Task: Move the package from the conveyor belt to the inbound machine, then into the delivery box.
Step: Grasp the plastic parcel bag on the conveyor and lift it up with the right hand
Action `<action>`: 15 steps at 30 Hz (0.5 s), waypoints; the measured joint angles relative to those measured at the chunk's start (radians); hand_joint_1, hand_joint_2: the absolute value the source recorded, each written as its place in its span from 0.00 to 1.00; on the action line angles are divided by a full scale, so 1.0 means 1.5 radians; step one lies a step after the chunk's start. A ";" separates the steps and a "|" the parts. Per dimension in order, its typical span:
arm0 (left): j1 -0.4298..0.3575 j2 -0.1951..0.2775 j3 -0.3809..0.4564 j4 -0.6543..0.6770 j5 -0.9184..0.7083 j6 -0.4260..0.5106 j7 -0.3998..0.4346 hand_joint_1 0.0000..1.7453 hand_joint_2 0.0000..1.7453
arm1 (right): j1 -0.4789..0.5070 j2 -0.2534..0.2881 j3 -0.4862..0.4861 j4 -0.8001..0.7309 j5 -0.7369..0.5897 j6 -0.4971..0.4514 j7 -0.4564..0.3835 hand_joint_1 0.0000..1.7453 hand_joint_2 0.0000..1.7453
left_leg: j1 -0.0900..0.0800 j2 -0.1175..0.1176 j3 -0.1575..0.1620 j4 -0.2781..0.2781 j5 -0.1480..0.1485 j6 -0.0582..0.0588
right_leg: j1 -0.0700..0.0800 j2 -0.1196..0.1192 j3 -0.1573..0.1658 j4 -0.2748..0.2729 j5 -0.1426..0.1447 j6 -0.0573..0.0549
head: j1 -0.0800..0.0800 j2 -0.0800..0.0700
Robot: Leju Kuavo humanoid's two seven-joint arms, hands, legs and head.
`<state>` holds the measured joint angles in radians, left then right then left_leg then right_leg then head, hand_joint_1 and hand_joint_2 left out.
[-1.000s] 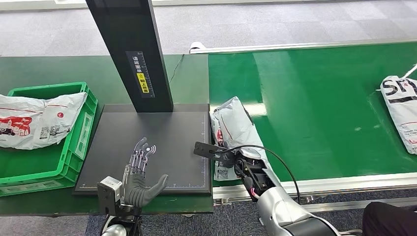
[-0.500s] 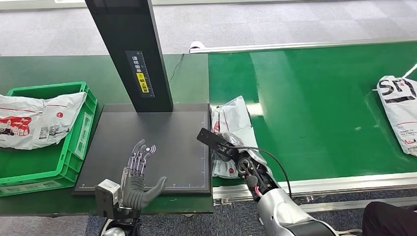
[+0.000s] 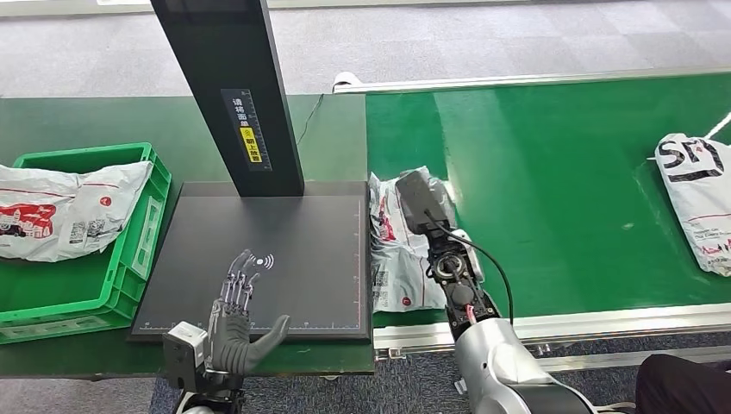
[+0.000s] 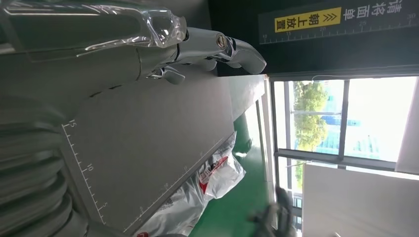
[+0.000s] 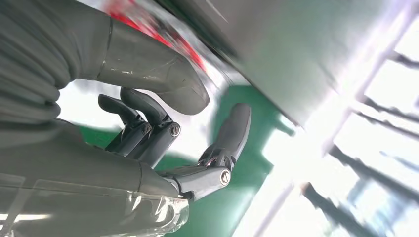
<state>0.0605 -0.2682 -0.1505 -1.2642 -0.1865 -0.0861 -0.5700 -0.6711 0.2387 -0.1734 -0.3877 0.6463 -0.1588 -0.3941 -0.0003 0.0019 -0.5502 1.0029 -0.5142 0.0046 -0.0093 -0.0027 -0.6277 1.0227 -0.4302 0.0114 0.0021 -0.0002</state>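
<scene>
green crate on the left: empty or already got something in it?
Not empty. The green crate already holds a white package, lying flat, one end draped over the crate's rim.

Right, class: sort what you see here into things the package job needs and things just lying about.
Job:
- package on the conveyor belt
- right hand above it
- inbound machine
- delivery box

Lying about:
- second package further along the belt
- left hand, idle

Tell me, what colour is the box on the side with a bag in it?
Green. The box shows best in the head view.
</scene>
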 joint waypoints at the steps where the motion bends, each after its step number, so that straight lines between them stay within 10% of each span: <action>1: 0.001 0.000 0.001 0.000 -0.001 0.001 -0.002 0.00 1.00 | 0.004 0.000 -0.008 -0.020 -0.035 -0.014 -0.023 1.00 1.00 | 0.000 0.000 0.000 0.000 0.000 0.000 | 0.000 0.000 0.000 0.000 0.000 0.000 | 0.000 0.000; 10: 0.006 0.000 0.006 0.004 -0.007 0.009 -0.019 0.00 1.00 | 0.103 -0.001 -0.024 -0.290 -0.213 -0.053 -0.081 0.99 1.00 | 0.000 0.000 0.000 0.000 0.000 0.000 | 0.000 0.000 0.000 0.000 0.000 0.000 | 0.000 0.000; 14: 0.007 -0.001 0.008 0.005 -0.008 0.009 -0.022 0.00 1.00 | 0.125 -0.001 0.001 -0.346 -0.182 -0.046 -0.041 0.00 1.00 | 0.000 0.000 0.000 0.000 0.000 0.000 | 0.000 0.000 0.000 0.000 0.000 0.000 | 0.000 0.000; 15: 0.007 -0.001 0.008 0.005 -0.008 0.009 -0.022 0.00 1.00 | 0.127 -0.002 0.012 -0.349 -0.158 -0.039 -0.017 0.00 1.00 | 0.000 0.001 0.000 0.000 0.000 0.000 | 0.000 0.000 0.000 0.000 0.000 0.000 | 0.000 0.000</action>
<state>0.0710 -0.2696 -0.1385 -1.2566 -0.1990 -0.0726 -0.6037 -0.4810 0.2360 -0.1549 -0.9111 0.4089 -0.2180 -0.4200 -0.0003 0.0027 -0.5504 1.0025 -0.5142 0.0042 -0.0094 -0.0024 -0.6275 1.0226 -0.4301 0.0113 0.0020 -0.0004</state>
